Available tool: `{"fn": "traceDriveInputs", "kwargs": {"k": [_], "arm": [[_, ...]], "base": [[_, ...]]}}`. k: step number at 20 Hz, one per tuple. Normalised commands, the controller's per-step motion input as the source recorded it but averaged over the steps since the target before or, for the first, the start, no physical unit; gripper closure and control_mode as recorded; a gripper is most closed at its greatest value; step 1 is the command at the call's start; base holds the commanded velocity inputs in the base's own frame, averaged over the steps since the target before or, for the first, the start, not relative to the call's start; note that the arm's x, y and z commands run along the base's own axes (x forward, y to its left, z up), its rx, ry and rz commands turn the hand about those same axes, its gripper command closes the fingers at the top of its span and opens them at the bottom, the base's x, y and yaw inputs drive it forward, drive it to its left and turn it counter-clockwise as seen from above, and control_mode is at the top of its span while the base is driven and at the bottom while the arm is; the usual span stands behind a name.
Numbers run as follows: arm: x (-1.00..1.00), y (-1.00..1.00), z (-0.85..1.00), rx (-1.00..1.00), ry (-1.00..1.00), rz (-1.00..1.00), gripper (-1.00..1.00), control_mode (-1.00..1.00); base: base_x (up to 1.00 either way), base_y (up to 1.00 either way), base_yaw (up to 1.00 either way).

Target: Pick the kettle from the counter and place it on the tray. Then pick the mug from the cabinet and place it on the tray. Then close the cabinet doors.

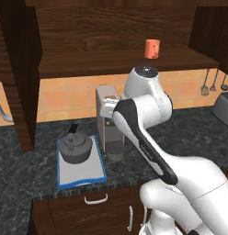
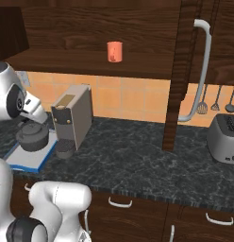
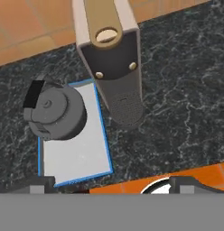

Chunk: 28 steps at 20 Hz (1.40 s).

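The dark grey kettle (image 1: 75, 147) (image 2: 34, 136) (image 3: 55, 113) sits on the far half of the blue-rimmed tray (image 1: 83, 176) (image 2: 29, 158) (image 3: 77, 158), which lies on the speckled counter (image 1: 24, 170). My gripper (image 3: 114, 182) hangs open and empty well above the tray and counter, its fingertips (image 3: 41, 182) spread wide. The orange-red mug (image 1: 152, 48) (image 2: 114, 51) stands upright on the shelf of the open cabinet (image 1: 111, 62). Both cabinet doors stand open: one at the left (image 1: 19, 69), one at the right (image 2: 189, 61) with its silver bar handle (image 2: 202, 71).
A tall beige-grey coffee machine (image 1: 106, 124) (image 2: 71, 118) (image 3: 114, 58) stands just right of the tray. A silver toaster (image 2: 225, 137) (image 1: 224, 108) sits far right, under hanging utensils (image 2: 215, 101). Drawers with silver handles (image 1: 96, 199) run below the counter.
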Motion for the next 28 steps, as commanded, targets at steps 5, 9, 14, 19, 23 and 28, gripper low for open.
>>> {"fn": "traceDriveInputs", "kwargs": {"k": [5, 9, 14, 19, 23, 28], "arm": [[-0.20, -0.88, 0.76, -0.07, -0.21, 0.21, -1.00, -1.00], [-0.14, -0.86, 0.59, -0.11, -0.09, 0.17, -1.00, -1.00], [0.00, -0.68, 0.01, -0.01, 0.00, 0.00, -1.00, -1.00], [0.06, -0.55, 0.18, 0.00, -0.08, 0.00, -1.00, -1.00], [0.34, -0.60, 0.50, 0.00, -0.10, 0.00, -1.00, -1.00], [0.43, -0.31, 0.55, -0.01, -0.23, 0.00, -1.00, -1.00]], "base": [[0.00, 0.00, 0.00], [0.00, 0.00, 0.00], [0.00, 0.00, 0.00], [0.00, 0.00, 0.00], [0.00, 0.00, 0.00], [0.00, 0.00, 0.00]]}}
